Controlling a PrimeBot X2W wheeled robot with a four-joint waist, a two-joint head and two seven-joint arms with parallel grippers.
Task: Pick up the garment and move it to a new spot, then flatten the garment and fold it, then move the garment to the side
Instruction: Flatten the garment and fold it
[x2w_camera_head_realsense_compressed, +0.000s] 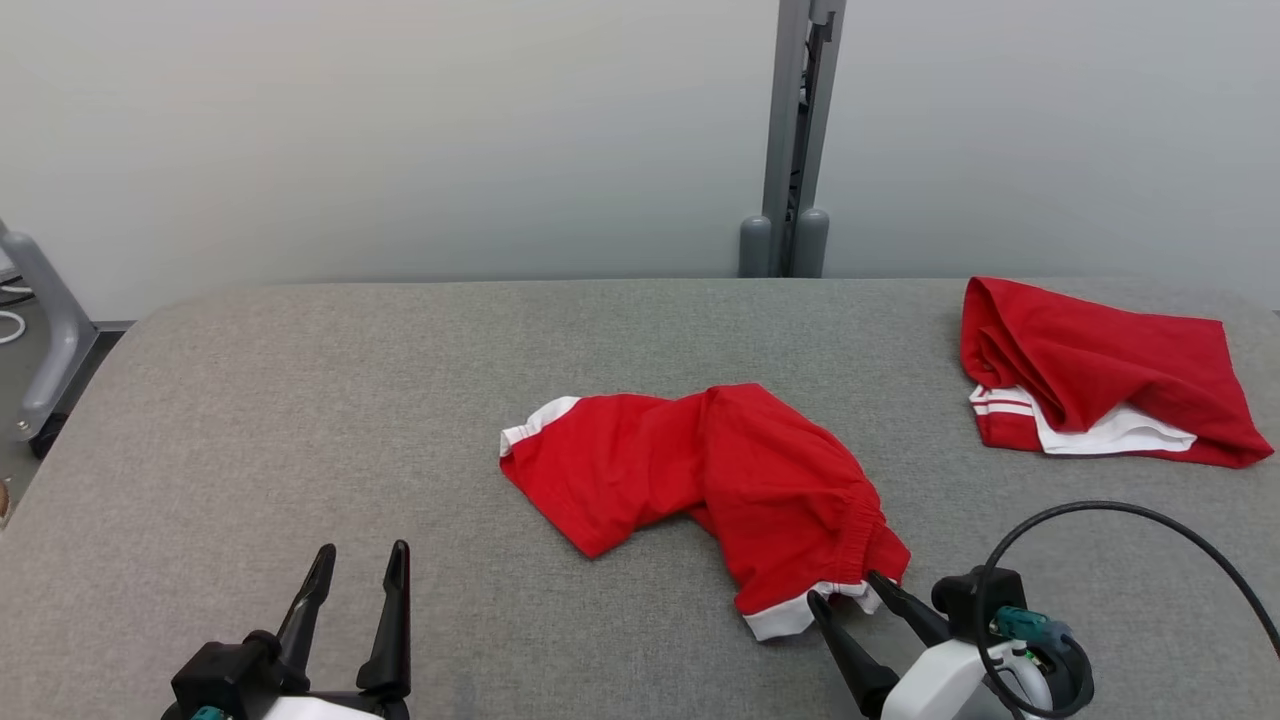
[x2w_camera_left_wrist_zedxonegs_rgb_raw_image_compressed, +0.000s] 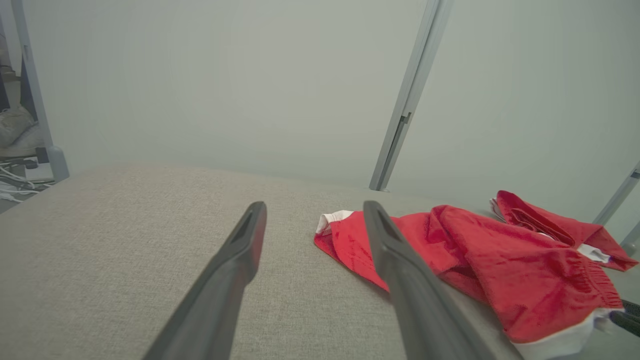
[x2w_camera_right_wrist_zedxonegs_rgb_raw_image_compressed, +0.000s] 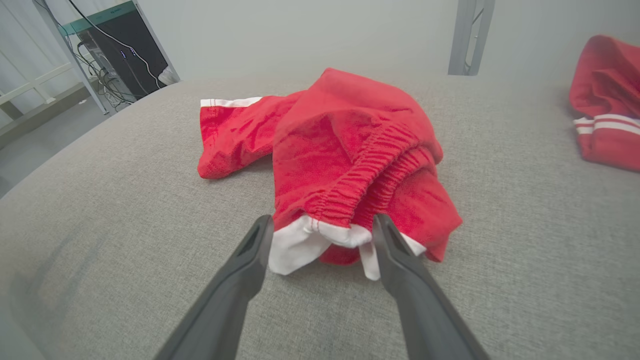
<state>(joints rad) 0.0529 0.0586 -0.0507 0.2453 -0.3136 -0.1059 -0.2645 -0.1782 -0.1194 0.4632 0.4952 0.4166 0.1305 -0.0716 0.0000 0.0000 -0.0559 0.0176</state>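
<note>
**Near the front of the desk (x2w_camera_head_realsense_compressed: 300, 420): a bunched hem, a risky pinch**

The garment (x2w_camera_head_realsense_compressed: 700, 480), a pair of red shorts, lies crumpled at mid-desk, slightly right of centre. A pinch from here would likely catch only the white trim, or several layers at once. The cloth could then slip free or hang twisted, which would make flattening harder. Its gathered elastic band is doubled over at the near end, and one leg with a white cuff stretches leftward. The fabric looks thin and limp. The right end effector (x2w_camera_head_realsense_compressed: 842, 588) has its fingers apart on either side of the white trim. The left end effector (x2w_camera_head_realsense_compressed: 364, 548) hovers spread and empty, well apart from it. A second red garment (x2w_camera_head_realsense_compressed: 1100, 370) lies far right.
</note>
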